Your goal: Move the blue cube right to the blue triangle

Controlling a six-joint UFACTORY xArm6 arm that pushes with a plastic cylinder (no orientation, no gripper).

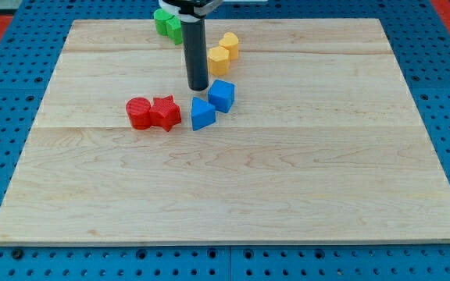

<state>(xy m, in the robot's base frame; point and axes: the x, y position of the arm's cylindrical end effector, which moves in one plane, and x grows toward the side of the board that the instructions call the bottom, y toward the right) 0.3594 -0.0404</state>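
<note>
The blue cube (222,95) sits near the middle of the wooden board, just up and to the right of the blue triangle (201,114); the two touch or nearly touch. My tip (198,87) is at the end of the dark rod, just left of the blue cube and above the blue triangle in the view, close to both.
A red cylinder (138,112) and a red star-shaped block (165,113) lie side by side left of the triangle. Two yellow blocks (223,52) sit above the cube. Green blocks (166,23) lie at the view's top behind the rod. The board (287,172) is edged by blue pegboard.
</note>
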